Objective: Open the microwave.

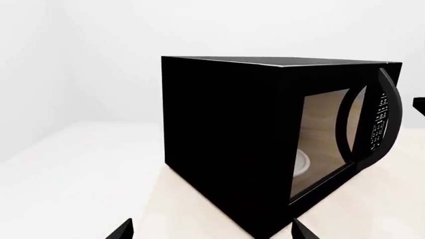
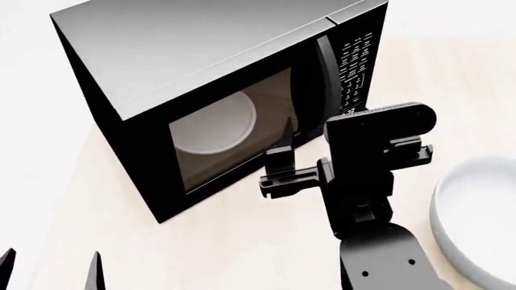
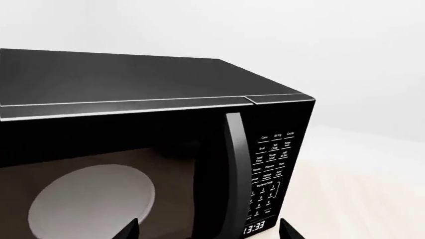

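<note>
Right now the microwave (image 2: 217, 90) fills the upper left of the head view, its door shut. At centre, the right gripper (image 2: 284, 158) hangs spread open just before the handle (image 2: 325, 78), empty. Lower left, the left gripper (image 2: 50, 269) also gapes, holding nothing.

1. A bare simulated kitchen-like scene: blank white walls (image 1: 99, 50) and floor, with no texture or furnishings.
2. A large black box microwave with a plain black top (image 2: 209, 78) suggests a kitchen.
3. It stands on a pale, light-wood desk (image 2: 241, 241).
4. A white round dish (image 2: 475, 223) sits nearby on that desk.
</note>
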Tool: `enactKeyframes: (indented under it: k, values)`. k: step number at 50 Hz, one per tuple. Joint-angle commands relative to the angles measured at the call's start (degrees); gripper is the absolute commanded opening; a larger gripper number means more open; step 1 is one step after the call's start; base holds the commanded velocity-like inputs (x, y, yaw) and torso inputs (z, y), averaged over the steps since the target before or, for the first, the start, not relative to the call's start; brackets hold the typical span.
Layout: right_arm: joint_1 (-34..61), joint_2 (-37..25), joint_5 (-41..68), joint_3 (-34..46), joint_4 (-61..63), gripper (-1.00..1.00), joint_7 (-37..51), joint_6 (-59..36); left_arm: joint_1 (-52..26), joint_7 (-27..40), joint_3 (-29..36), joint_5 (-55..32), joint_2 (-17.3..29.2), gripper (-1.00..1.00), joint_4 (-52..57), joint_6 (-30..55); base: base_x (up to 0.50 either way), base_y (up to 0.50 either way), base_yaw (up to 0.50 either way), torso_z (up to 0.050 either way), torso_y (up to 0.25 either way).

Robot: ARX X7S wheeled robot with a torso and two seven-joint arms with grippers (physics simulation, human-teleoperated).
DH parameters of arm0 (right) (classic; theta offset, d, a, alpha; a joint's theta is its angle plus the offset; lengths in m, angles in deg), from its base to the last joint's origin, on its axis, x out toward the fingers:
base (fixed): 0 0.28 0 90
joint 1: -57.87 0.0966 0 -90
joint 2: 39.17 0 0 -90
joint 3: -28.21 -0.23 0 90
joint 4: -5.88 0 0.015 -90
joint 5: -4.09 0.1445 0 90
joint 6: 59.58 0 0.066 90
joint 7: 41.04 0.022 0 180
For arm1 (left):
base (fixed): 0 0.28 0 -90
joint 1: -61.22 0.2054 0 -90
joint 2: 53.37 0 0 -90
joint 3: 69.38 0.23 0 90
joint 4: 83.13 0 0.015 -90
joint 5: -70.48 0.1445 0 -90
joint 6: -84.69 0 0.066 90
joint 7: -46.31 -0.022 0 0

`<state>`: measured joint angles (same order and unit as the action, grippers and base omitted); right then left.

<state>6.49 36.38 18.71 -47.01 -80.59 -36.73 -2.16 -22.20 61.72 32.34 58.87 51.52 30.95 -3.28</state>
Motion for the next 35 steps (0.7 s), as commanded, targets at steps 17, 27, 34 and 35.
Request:
enactKeyframes:
  k: [17, 27, 34, 35]
  values:
    - [6.48, 0.93, -0.72, 1.59, -11.0, 1.0, -1.51, 2.25, -0.75, 0.78, 0.46, -1.04, 0.77, 1.0, -0.58, -0.07, 0.0, 0.0, 0.0, 0.0, 0.0]
    - [8.84, 1.38, -1.13, 1.78, -16.85, 1.0, -1.82, 3.73, -0.47, 0.75, 0.56, -2.03, 1.08, 1.0, 0.09, 0.13, 0.0, 0.0, 0.0, 0.0, 0.0]
    - [10.21, 2.46, -1.88, 2.76, -20.58, 1.0, -1.92, 5.67, -0.46, 0.85, 0.25, -2.73, 1.38, 1.0, 0.47, 0.19, 0.0, 0.0, 0.0, 0.0, 0.0]
    - [10.61, 2.61, -1.97, 2.85, -21.17, 1.0, -1.91, 5.77, -0.41, 0.83, 0.24, -2.89, 1.43, 1.0, 0.6, 0.21, 0.0, 0.0, 0.0, 0.0, 0.0]
